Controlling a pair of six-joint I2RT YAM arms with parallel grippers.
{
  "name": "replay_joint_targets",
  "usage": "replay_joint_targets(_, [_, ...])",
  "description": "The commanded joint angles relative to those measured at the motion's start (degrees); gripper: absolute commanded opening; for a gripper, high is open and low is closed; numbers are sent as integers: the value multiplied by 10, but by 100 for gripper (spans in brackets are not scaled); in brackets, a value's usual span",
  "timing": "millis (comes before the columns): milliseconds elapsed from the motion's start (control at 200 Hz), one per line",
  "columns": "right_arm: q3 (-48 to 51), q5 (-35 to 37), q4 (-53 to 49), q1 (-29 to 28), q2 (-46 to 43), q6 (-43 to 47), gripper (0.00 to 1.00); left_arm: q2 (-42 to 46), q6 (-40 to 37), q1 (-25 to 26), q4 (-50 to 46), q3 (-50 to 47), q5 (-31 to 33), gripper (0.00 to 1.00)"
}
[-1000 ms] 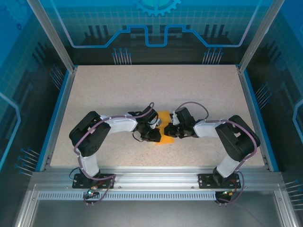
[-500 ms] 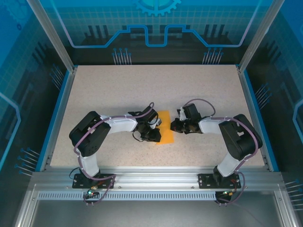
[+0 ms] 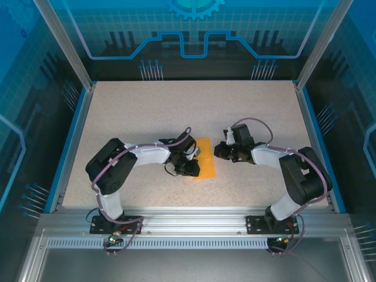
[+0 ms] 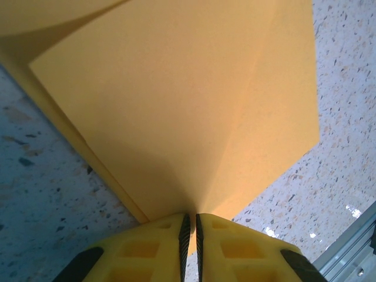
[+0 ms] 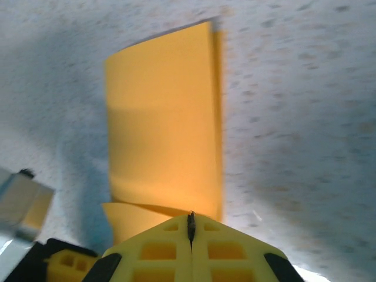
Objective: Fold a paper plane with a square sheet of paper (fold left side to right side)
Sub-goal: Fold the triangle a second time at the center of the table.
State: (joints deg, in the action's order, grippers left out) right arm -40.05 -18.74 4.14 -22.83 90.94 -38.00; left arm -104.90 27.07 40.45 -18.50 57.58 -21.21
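Speckled beige tabletop (image 3: 147, 111) may let the thin orange paper sheet (image 3: 207, 161) slide crooked as my left gripper (image 4: 190, 220) pinches it, my right gripper (image 5: 191, 222) closed, empty.

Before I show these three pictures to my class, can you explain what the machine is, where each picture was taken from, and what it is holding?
The machine is two robot arms bolted side by side at the near edge of a speckled beige tabletop. The wide picture looks down from above and behind them: left arm on the left, right arm on the right. The two close pictures come from a camera on each wrist. A thin bright orange sheet of paper, folded over, lies between the arms. The left arm's yellow fingers, at the bottom of its wrist picture, are closed on the paper's edge, pinching it. The right arm's fingers are shut on nothing, beside the paper.
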Motion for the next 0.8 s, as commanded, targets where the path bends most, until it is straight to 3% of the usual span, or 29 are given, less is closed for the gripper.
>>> replay_joint_targets(0, [12, -11, 19, -33, 4, -21, 0, 1, 3, -2, -30, -21, 22, 17])
replay_joint_targets(370, [-8, 12, 11, -44, 73, -20, 0, -1, 3, -1, -32, -20, 23, 17])
replay_joint_targets(790, [-3, 10, -2, 11, 54, 4, 0, -1, 3, -1, -30, -21, 21, 17])
